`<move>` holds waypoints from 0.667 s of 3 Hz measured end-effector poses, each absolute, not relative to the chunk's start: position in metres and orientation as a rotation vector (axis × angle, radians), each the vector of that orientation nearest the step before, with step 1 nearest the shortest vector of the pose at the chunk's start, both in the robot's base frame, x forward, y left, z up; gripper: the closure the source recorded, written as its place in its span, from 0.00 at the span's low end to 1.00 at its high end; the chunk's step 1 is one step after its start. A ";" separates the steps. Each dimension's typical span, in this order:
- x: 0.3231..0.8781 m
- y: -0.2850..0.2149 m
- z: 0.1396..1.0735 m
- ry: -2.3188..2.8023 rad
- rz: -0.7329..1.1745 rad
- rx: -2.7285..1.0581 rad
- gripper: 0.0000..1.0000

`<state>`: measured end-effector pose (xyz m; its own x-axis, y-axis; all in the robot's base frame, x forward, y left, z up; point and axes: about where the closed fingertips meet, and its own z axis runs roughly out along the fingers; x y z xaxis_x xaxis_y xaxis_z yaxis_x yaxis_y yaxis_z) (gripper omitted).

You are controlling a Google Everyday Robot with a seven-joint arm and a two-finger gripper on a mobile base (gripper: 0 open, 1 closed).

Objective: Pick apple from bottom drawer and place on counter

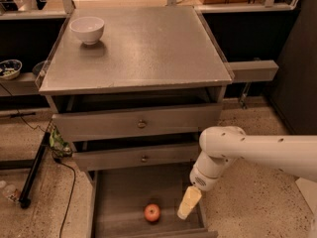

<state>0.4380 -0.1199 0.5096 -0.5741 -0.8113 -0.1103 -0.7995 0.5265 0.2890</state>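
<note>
The small red-orange apple point(152, 212) lies on the grey floor of the open bottom drawer point(119, 195), near its front lip. My gripper point(188, 203), with pale yellowish fingers pointing down, hangs over the right part of the drawer, a little right of the apple and apart from it. It holds nothing. The white arm point(257, 150) reaches in from the right. The grey brushed-metal counter point(148, 48) is the cabinet top above.
A white bowl point(87, 29) stands at the counter's back left. Two grey drawers with small brass knobs point(141, 124) sit above the open one. A narrow side ledge point(252, 71) juts out right. A black pole point(34, 170) and cables lie on the speckled floor left.
</note>
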 end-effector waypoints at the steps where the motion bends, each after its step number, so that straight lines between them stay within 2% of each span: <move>1: 0.438 -0.120 0.510 -2.711 -0.483 1.431 0.00; 2: 0.442 -0.118 0.493 -2.715 -0.486 1.388 0.00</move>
<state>0.4418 -0.1179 0.4931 -0.5949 -0.7983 -0.0940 -0.7813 0.5468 0.3009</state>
